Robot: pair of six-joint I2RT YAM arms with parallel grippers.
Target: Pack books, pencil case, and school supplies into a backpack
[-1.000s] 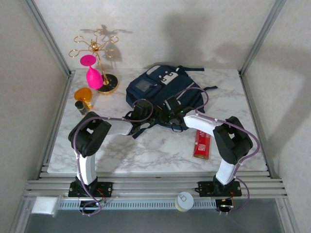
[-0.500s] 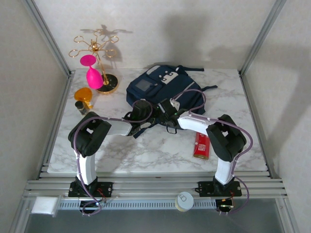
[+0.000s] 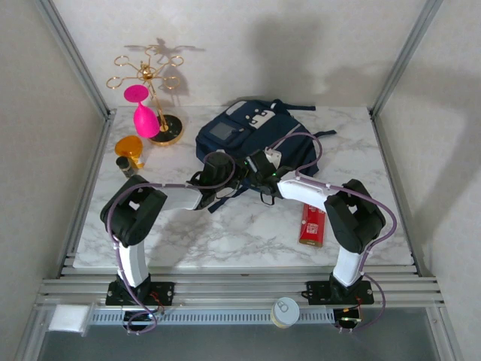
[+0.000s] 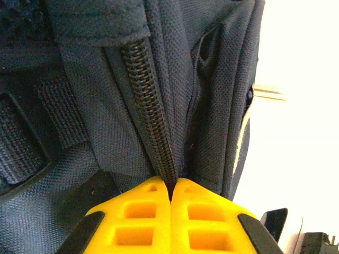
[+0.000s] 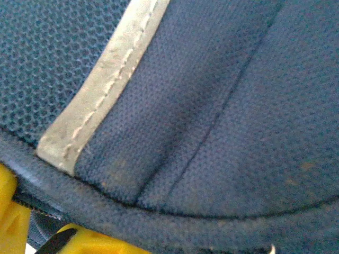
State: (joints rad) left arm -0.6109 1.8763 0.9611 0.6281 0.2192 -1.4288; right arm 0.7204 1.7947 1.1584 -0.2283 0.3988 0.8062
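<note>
Left hand: The left gripper [image 4: 170,191] is shut tight. Its yellow fingers are pressed flat together at the bottom middle of the left wrist view.
What is held: The zip [image 4: 151,106] runs down right to the spot where the fingers meet. Whether a bit of it is pinched there cannot be told.
Right hand: The right gripper [image 3: 255,163] is pushed up against the backpack [image 3: 248,131] in the middle of the top view. Bits of yellow finger are seen at the lower left of the right wrist view, below the grey trim [image 5: 100,79]. How wide it is open, and whether anything is held, cannot be told.
Backpack: It is laid flat on the table [image 3: 225,233] in the upper middle of the top view, with both hands at its near edge.
Red pack: The red pack [image 3: 313,223] is lying on the table at the lower right, close to the backpack.
Slip risk: The thin zip edge could be lost if it is tugged too hard, as little can be gripped there.
Drag risk: The soft backpack could be pulled along the smooth table and the zip left shut, if it is not held down well.
Bump risk: The two hands are very near each other, so one could be knocked by the other.
</note>
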